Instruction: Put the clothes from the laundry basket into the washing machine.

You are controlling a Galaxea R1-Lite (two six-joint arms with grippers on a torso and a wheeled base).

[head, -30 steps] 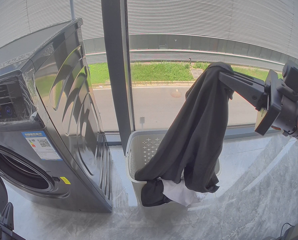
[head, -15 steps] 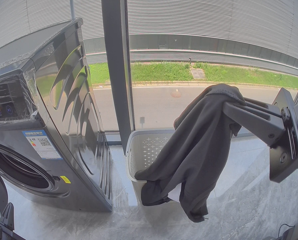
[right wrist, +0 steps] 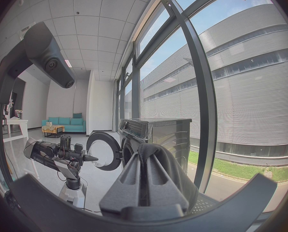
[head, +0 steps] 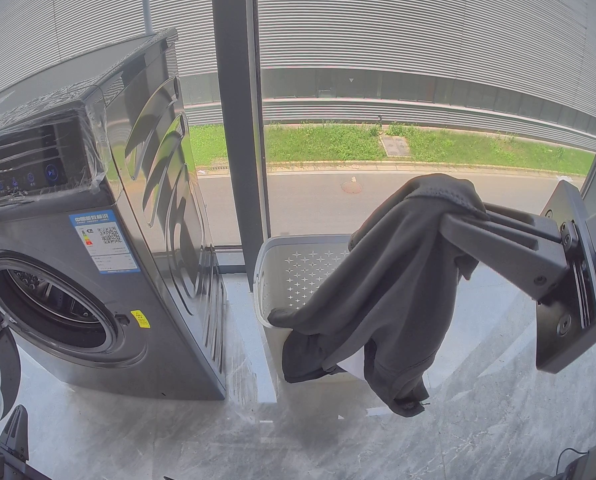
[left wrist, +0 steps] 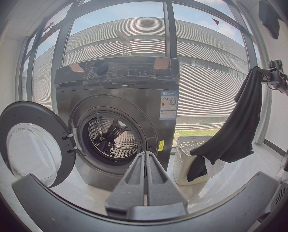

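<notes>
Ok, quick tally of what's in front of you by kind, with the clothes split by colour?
Washing machine: 1
Laundry basket: 1
Dark grey garment, held up by the right tool: 1
White cloth at the basket: 1
Total: 4, or 5 if the dark fold over the basket's front is a separate garment
The fold may be part of the held garment; I cannot tell.

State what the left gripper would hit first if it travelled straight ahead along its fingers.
The left gripper would probably meet the washing machine front, near the drum opening; depth is unclear.
</notes>
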